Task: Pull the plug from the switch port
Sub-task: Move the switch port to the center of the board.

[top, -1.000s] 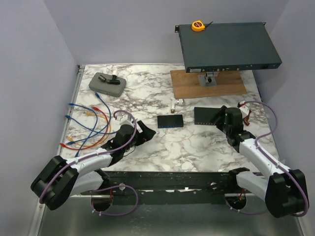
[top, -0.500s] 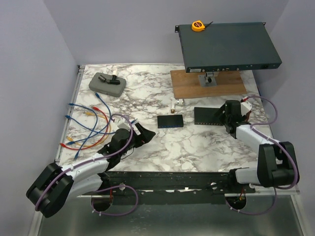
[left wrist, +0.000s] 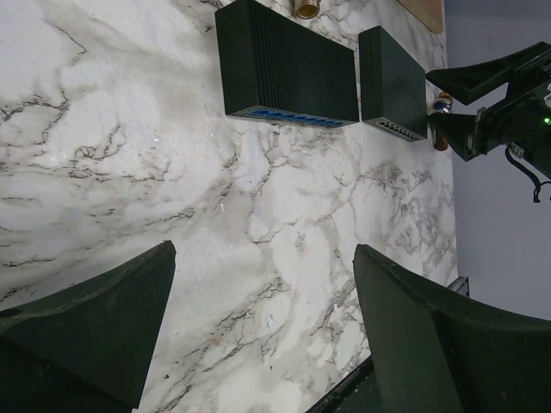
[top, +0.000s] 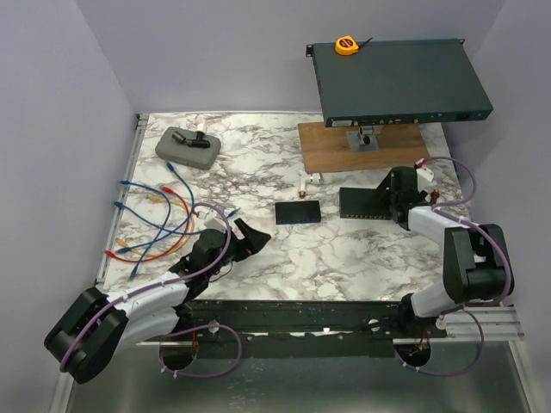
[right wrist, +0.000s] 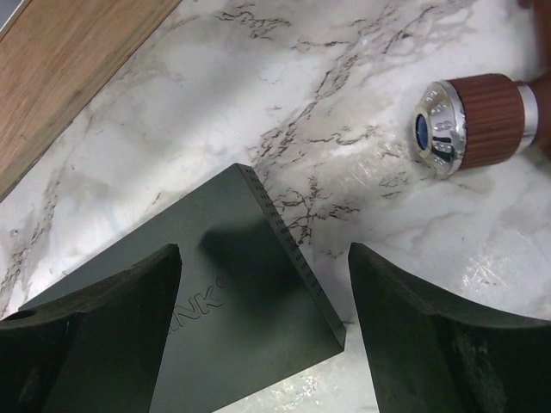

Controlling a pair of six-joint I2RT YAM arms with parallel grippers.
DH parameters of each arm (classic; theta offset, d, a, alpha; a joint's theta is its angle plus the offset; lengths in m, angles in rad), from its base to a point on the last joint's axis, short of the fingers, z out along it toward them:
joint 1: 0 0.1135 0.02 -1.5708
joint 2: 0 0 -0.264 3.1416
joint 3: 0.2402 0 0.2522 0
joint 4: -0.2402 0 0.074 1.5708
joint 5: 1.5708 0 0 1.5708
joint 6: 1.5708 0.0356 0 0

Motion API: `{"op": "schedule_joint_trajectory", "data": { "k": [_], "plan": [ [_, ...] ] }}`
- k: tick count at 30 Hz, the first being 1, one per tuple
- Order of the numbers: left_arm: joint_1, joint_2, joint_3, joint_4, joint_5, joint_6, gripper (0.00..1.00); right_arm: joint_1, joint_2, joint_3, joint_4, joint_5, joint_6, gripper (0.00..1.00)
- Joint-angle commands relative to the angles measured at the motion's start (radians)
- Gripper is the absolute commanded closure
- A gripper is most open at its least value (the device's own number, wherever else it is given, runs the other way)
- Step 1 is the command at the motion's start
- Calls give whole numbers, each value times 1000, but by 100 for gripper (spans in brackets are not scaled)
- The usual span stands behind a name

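Note:
Two small black switches lie mid-table: the left switch [top: 298, 212] [left wrist: 288, 69] and the right switch [top: 362, 202] [left wrist: 392, 82]. Their port rows face the left wrist camera, and no plug shows in either row. My right gripper [top: 393, 193] [right wrist: 264, 249] hangs open over the right switch's right end [right wrist: 232, 292], its fingers straddling that corner without touching it. Open and empty, my left gripper [top: 250, 237] [left wrist: 264, 249] hovers over bare marble in front of the left switch.
Loose blue, orange and yellow cables [top: 159, 215] sprawl at the left. A wood-and-chrome cylinder [right wrist: 478, 125] lies right of the right switch. Behind stand a wooden board [top: 363, 144], a rack switch [top: 396, 82] with a tape measure [top: 346, 45], and a grey case [top: 187, 146].
My right gripper has moved away from me and now sits over the right switch's right end, the arm folded back. The left gripper has barely moved.

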Motion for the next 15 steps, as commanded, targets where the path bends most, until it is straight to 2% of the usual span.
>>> {"op": "schedule_joint_trajectory", "data": {
  "k": [1, 11, 15],
  "plan": [
    [-4, 9, 12, 34, 33, 11, 17, -6, 22, 26, 18, -42, -38, 20],
    [-4, 71, 31, 61, 76, 0, 17, -8, 60, 36, -15, -131, -12, 23],
    [-4, 88, 37, 72, 88, -3, 18, -8, 64, 27, -15, -163, -11, 28]
  ]
}}
